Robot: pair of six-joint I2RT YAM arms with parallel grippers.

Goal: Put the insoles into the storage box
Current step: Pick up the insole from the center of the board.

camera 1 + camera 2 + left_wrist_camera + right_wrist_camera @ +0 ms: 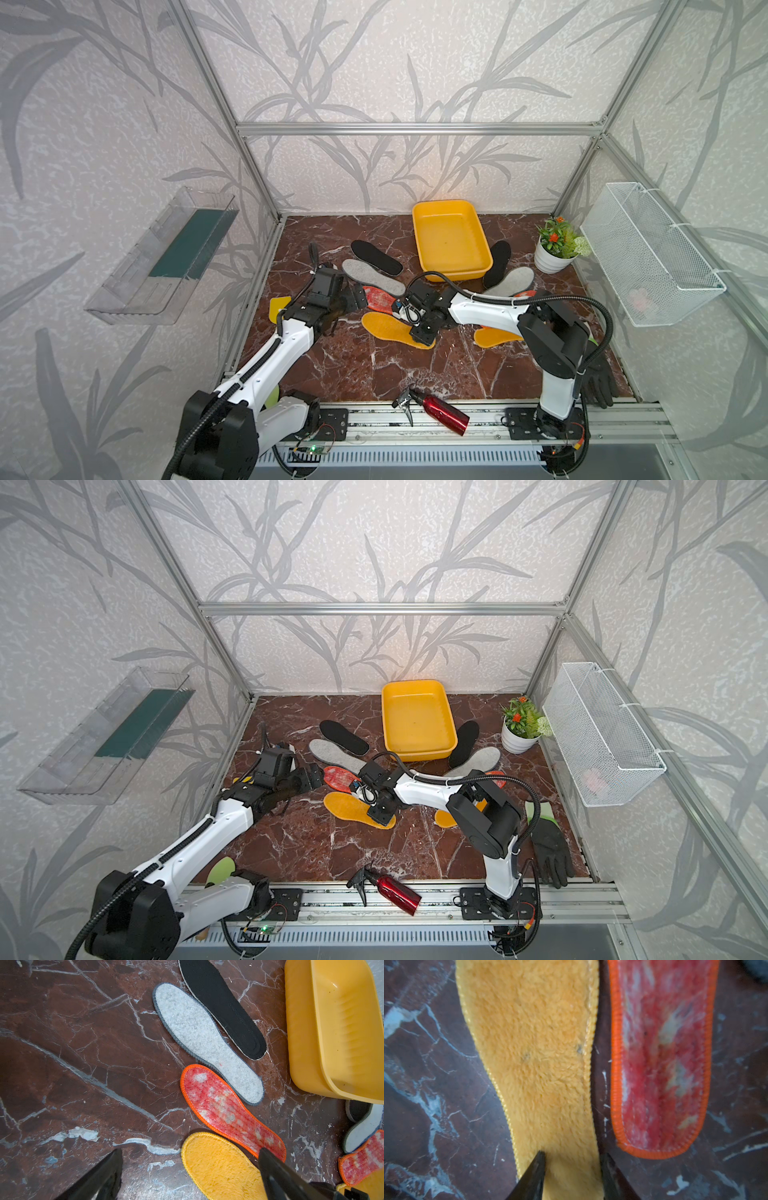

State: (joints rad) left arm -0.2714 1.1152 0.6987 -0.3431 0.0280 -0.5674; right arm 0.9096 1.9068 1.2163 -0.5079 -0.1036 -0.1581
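Note:
The yellow storage box [455, 274] [417, 756] [301, 1043] stands at the back of the marble floor with nothing in it. To its left lie a black insole [376, 257] [222, 1007], a grey felt one [370, 276] [205, 1043], a red-orange mottled one [378, 297] [662, 1053] and a yellow-orange one [386, 328] [533, 1043]. My right gripper [422, 336] [573, 1159] is down on the heel end of the yellow-orange insole, jaws apart, one tip on the pile and one at its edge. My left gripper [357, 297] [190, 1151] hangs wide open over that insole's toe.
More insoles lie right of the box: black [498, 262], grey [515, 280] and yellow-orange [494, 336] under my right arm. A potted plant [555, 249], a black glove [598, 382], a red spray bottle [440, 411] and a yellow scraper [277, 307] sit around the edges.

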